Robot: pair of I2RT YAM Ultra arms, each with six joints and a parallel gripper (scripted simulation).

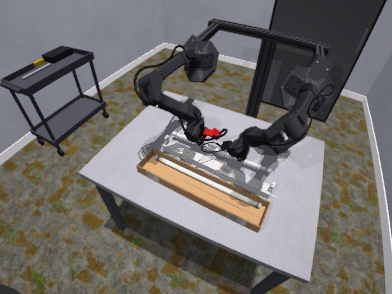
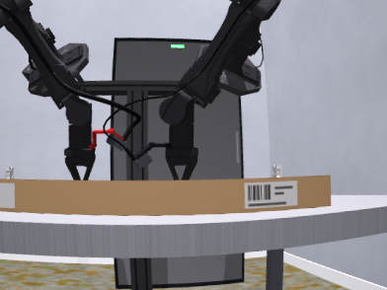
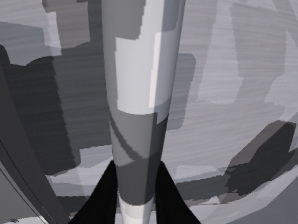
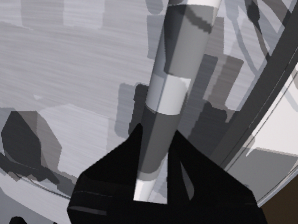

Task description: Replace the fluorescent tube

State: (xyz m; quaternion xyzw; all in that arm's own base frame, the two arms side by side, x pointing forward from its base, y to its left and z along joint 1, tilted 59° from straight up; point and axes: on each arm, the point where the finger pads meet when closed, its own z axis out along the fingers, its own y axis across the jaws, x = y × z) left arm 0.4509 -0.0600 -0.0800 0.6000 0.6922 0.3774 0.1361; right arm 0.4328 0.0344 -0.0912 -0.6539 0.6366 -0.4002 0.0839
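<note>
LED tube [image 1: 257, 166] [image 3: 142, 75] [image 4: 167, 95] is pinched by both the left gripper [image 1: 237, 155] [image 2: 181, 179] [image 3: 136, 166] and right gripper [image 1: 197, 141] [image 2: 83, 179] [image 4: 156, 132], above the bench behind the carton.

Left pincer [image 1: 239, 154] [image 2: 182, 178] [image 3: 137, 167], right pincer [image 1: 196, 139] [image 2: 83, 178] [image 4: 159, 134] point down, fingers clamped, tips slightly apart.
</note>
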